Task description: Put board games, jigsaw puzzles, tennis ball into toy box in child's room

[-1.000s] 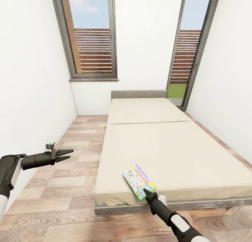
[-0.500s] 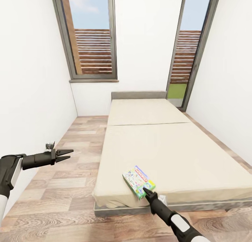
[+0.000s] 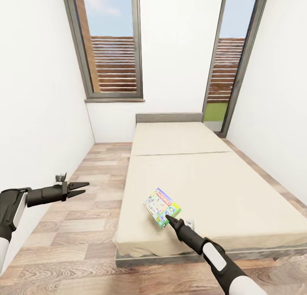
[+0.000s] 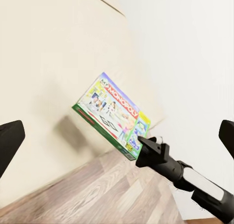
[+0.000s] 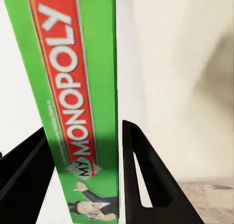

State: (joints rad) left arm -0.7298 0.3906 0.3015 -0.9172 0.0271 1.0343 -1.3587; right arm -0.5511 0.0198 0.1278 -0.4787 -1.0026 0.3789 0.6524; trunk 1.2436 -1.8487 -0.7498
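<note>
A board game (image 3: 160, 206), a white and green box with a red Monopoly logo, hangs tilted just above the near left corner of the bed (image 3: 200, 179). My right gripper (image 3: 167, 218) is shut on its near edge. In the right wrist view the green logo side of the board game (image 5: 73, 102) stands between the two dark fingers (image 5: 141, 170). From the left wrist I see the same board game (image 4: 109, 114) held up by the right gripper (image 4: 142, 147). My left gripper (image 3: 84, 187) is open over the floor, left of the bed, holding nothing.
The cream bed with its grey frame takes up the middle and right of the room. A strip of wood plank floor (image 3: 89, 201) runs between the bed and the white left wall. A dark-framed window (image 3: 111, 51) and a glass door (image 3: 228, 60) are at the far end.
My right gripper has raised the board game off the bed's near corner, up and slightly left. The left arm has not moved.
</note>
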